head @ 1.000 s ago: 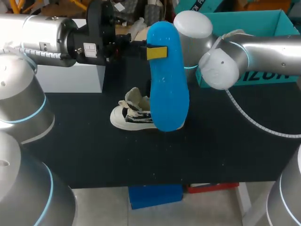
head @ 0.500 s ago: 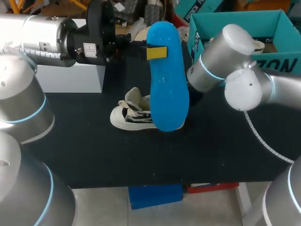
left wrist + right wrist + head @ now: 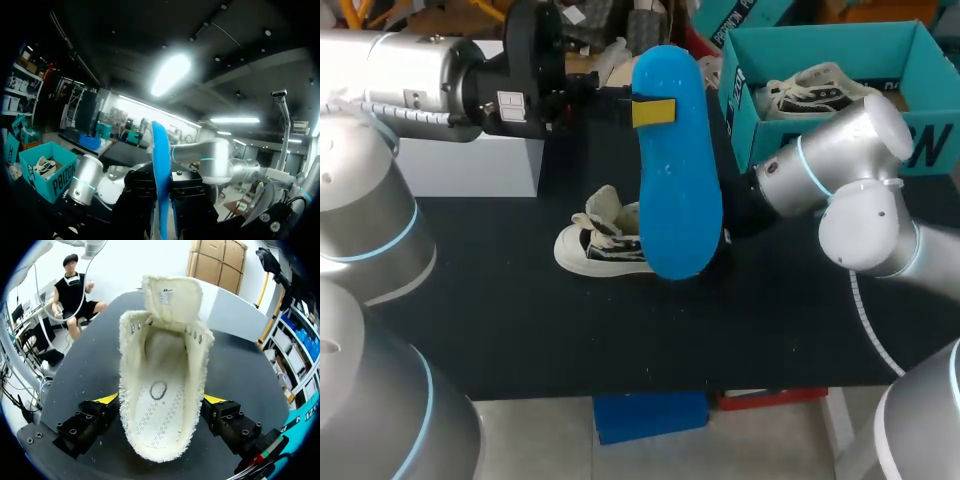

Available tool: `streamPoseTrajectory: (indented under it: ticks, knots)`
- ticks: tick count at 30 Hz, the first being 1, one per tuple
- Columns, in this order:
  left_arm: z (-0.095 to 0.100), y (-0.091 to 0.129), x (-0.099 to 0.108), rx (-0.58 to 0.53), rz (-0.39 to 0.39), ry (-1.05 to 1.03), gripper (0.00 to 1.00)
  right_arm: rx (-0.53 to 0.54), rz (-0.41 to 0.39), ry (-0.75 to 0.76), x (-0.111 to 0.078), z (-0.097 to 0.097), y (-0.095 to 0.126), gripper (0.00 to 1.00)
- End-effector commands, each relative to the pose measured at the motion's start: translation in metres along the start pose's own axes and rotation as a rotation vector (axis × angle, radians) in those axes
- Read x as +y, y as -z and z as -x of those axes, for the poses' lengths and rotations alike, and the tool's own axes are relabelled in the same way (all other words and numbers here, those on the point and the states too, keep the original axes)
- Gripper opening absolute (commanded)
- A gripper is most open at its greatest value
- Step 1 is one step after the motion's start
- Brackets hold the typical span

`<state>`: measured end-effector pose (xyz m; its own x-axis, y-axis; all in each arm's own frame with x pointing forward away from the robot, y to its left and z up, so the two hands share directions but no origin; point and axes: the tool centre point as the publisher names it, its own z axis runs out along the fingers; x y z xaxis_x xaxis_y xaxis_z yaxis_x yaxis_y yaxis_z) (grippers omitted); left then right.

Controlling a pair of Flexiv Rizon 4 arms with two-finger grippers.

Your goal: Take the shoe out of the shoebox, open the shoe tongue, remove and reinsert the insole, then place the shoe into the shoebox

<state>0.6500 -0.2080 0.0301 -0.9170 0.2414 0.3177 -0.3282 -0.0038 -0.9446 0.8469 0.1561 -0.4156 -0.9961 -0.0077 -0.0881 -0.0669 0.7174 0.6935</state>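
Now | 2 shoes: table shoe [image 3: 162, 365] between right gripper [image 3: 163, 399] fingers, spread wide; second shoe [image 3: 810, 88] in 1 shoebox [image 3: 932, 148] | 1 blue insole [image 3: 675, 170] clamped between left gripper [image 3: 652, 112] fingers.

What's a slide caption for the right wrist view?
Right gripper straddles the heel of the white shoe on the black table, tongue raised, stitched footbed bare.

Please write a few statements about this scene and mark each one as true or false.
1. The left gripper holds the blue insole. True.
2. The shoe on the table has its tongue folded open. True.
3. The shoebox is empty. False: another shoe lies in it.
4. The blue insole lies inside the shoe on the table. False: it is out of the shoe, upright in the left gripper.
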Motion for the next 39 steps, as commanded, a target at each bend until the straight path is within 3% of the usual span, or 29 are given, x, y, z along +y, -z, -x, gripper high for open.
streamPoseTrajectory:
  ticks: [1, 13, 23, 30, 39]
  knots:
    - [0.000, -0.002, 0.001, -0.005, -0.003, -0.001, 0.00, -0.004, 0.138, -0.002, -0.005, 0.001, -0.002, 1.00]
    - [0.000, -0.002, 0.001, -0.005, -0.003, -0.001, 0.00, 0.013, 0.203, -0.032, -0.012, 0.001, -0.006, 1.00]
    - [0.000, -0.002, 0.001, -0.005, -0.003, -0.001, 0.00, 0.011, 0.193, -0.048, -0.014, 0.000, -0.004, 1.00]
    - [0.000, -0.002, 0.001, -0.005, -0.003, -0.001, 0.00, 0.017, 0.085, -0.045, -0.008, 0.003, 0.012, 1.00]
    - [0.000, -0.002, 0.001, -0.005, -0.003, -0.001, 0.00, 0.038, -0.172, -0.040, 0.006, 0.010, 0.031, 1.00]
